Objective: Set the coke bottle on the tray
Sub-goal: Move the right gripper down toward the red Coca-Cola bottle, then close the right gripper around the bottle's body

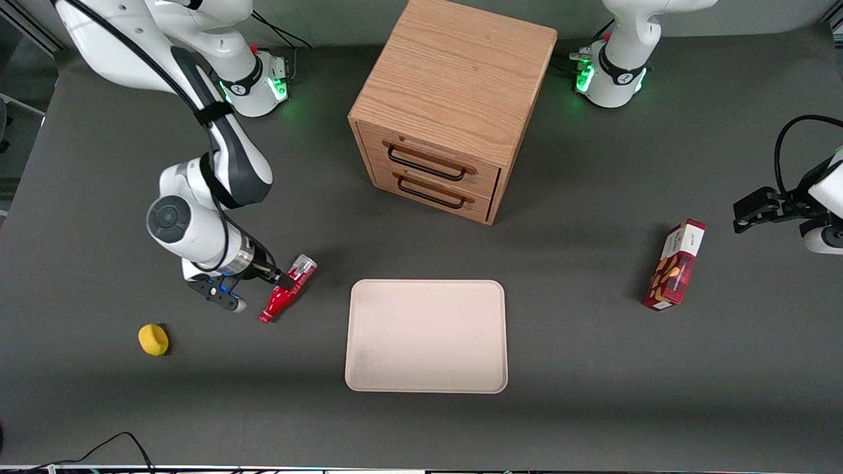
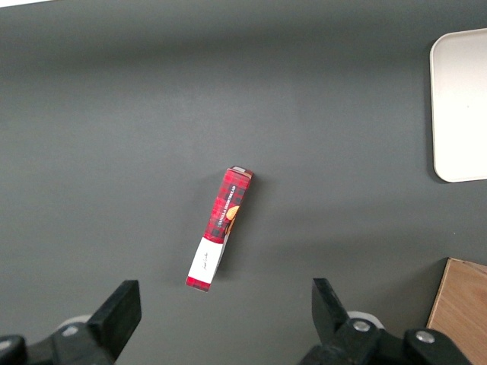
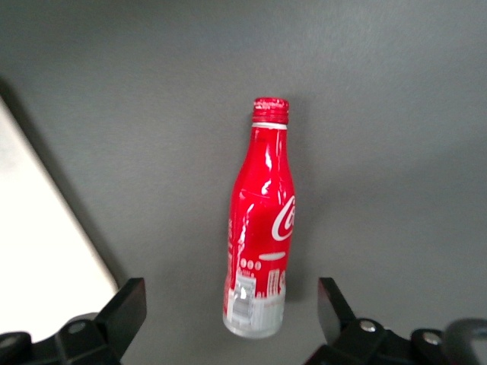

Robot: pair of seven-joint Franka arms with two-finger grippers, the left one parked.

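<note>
The coke bottle (image 1: 280, 303) is red with white script and lies on its side on the dark table, beside the tray toward the working arm's end. Its red cap points toward the front camera and its silvery base points away. In the right wrist view the bottle (image 3: 262, 220) lies lengthwise, with its base between my two fingers. My gripper (image 1: 281, 279) is open, high over the bottle's base end and not gripping it; it also shows in the right wrist view (image 3: 230, 312). The cream-beige tray (image 1: 426, 284) lies flat with nothing on it, and its edge shows in the right wrist view (image 3: 38, 243).
A wooden two-drawer cabinet (image 1: 454, 112) stands farther from the front camera than the tray. A red snack box (image 1: 675, 265) lies toward the parked arm's end and shows in the left wrist view (image 2: 221, 228). A yellow round object (image 1: 153, 340) lies near the bottle.
</note>
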